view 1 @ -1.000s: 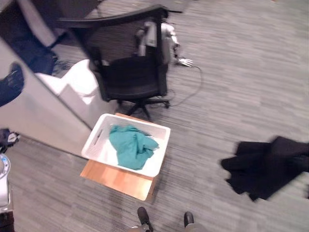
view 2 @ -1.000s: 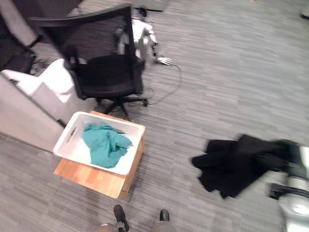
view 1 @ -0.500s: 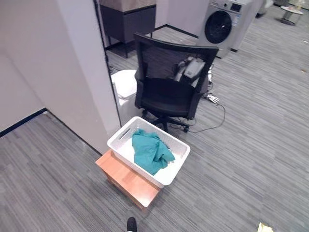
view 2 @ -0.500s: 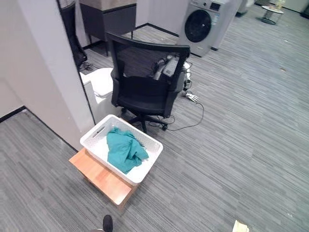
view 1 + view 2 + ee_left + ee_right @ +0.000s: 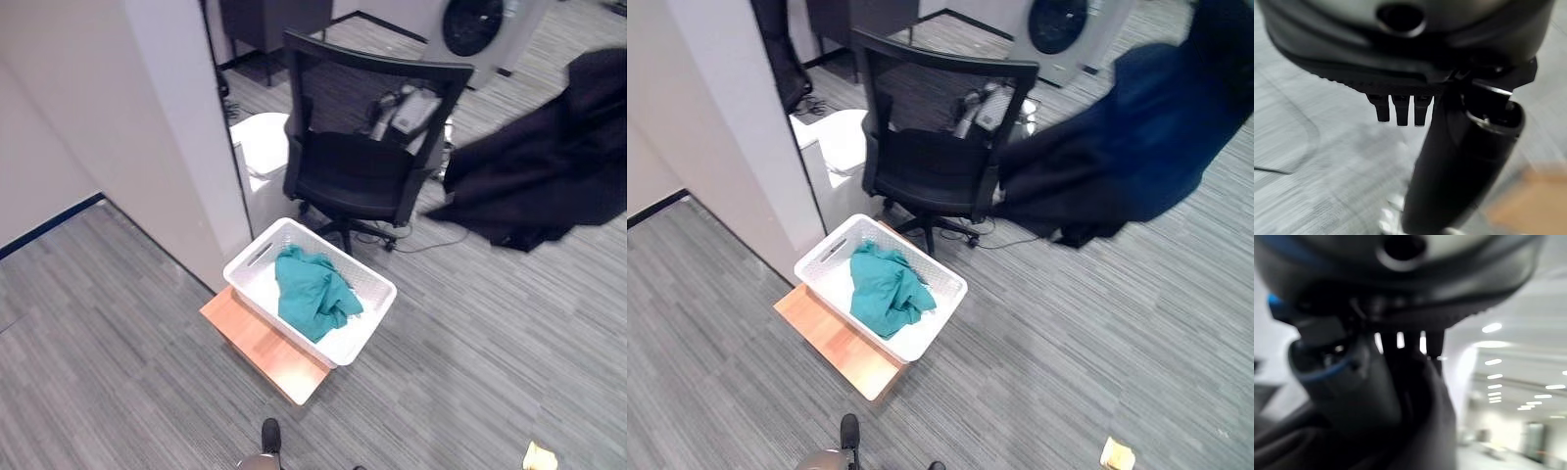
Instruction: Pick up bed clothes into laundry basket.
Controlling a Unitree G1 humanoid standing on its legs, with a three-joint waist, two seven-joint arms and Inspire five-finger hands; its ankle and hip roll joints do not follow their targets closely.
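Observation:
A white laundry basket stands on a low wooden stool and has a teal cloth lying in it. A large dark garment hangs in the air at the upper right, above and beside the office chair, well clear of the basket. In the right wrist view my right hand is curled on dark cloth that bunches against it. My left hand hangs over grey carpet with straight fingers and holds nothing.
A black office chair stands just behind the basket, with a grey device behind its backrest. A pale partition wall rises at the left. A washing machine stands far back. A yellowish scrap lies on the carpet.
The camera has swung about. The dark garment, low at the right a second ago, now hangs high at the upper right. Basket and teal cloth have not moved.

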